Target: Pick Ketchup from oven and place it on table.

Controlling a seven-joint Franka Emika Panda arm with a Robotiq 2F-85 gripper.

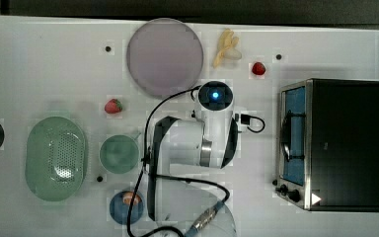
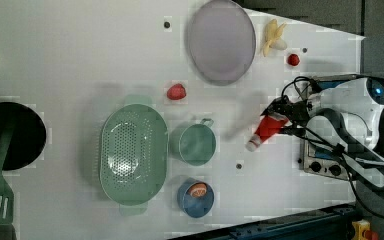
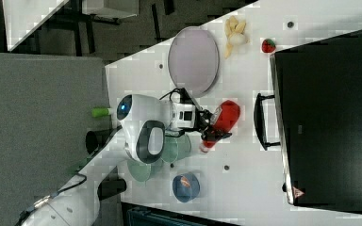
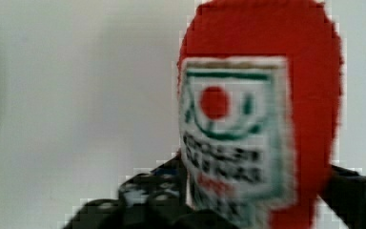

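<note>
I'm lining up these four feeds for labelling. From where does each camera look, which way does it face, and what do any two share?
Top view: overhead, looking straight down at the table; the arm hides the tool.
Left view: high, angled down; arm, tool and ketchup.
Right view: high, opposite side; arm beside the oven.
Wrist view: on the wrist, close on the ketchup label.
Shared: lilac plate, oven and strawberries in all three off-arm views.

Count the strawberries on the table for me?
2. One strawberry lies near the banana, on the top view's right of the lilac plate. The other strawberry lies below the plate's left edge, above the green cup. The arm could hide more.
</note>
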